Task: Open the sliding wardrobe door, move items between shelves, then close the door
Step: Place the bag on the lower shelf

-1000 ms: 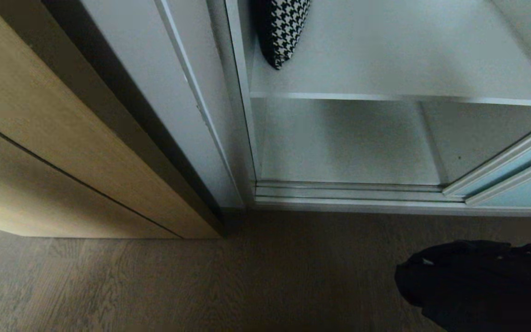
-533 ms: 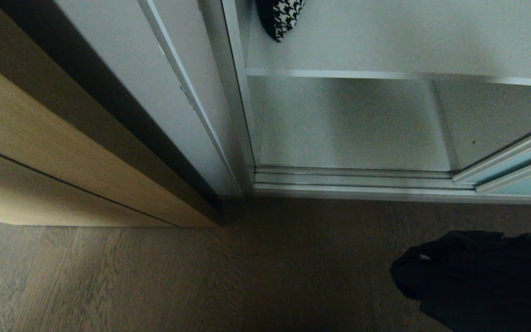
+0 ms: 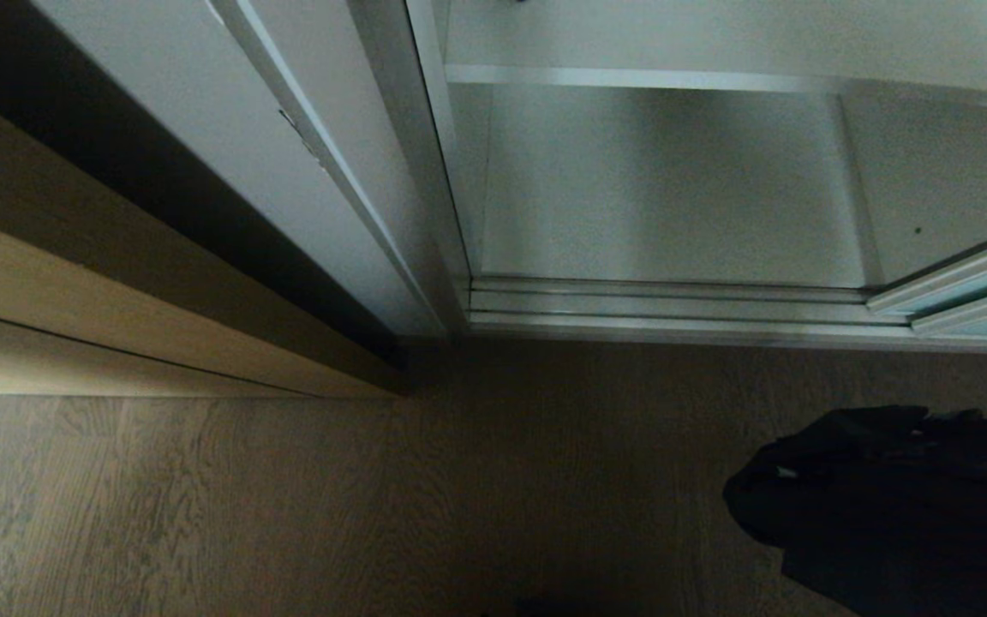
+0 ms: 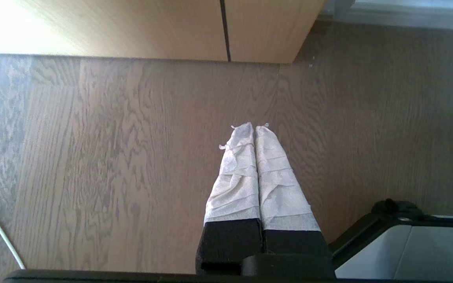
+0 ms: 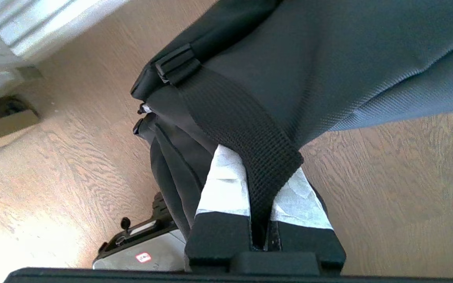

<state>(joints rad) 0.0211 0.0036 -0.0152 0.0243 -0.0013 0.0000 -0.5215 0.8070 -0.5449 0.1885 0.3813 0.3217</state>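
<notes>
Bag point(image 5: 328, 59) is the thing in play here: the black bag hangs from the right gripper point(image 5: 262, 204), whose two white-wrapped fingers point(image 5: 224, 188) pinch its woven strap point(image 5: 242, 129) tight between them. In the head view the bag point(image 3: 896, 506) shows low on the robot's right, over the wood floor point(image 3: 288, 497) and just in front of the wardrobe. The sliding wardrobe door point(image 3: 973, 287) is pushed off to the right, so the inside is open. A white shelf point(image 3: 631, 79) with a silvery front edge shows near the top, and below it is the bottom board point(image 3: 673, 197), with nothing seen on it. The door tracks point(image 3: 665, 308) run along the front of that board. The left gripper point(image 4: 255, 133) is parked over the floor, with its fingers pressed together and nothing in them. The step in hand looks like the move between shelves, with the bag out of the wardrobe and not yet set down. Next, the right arm likely has to carry the bag forward and to the left, lift it over the tracks, rest it on a board, then let go of the strap. The bag is soft and may sag or catch on the tracks.
</notes>
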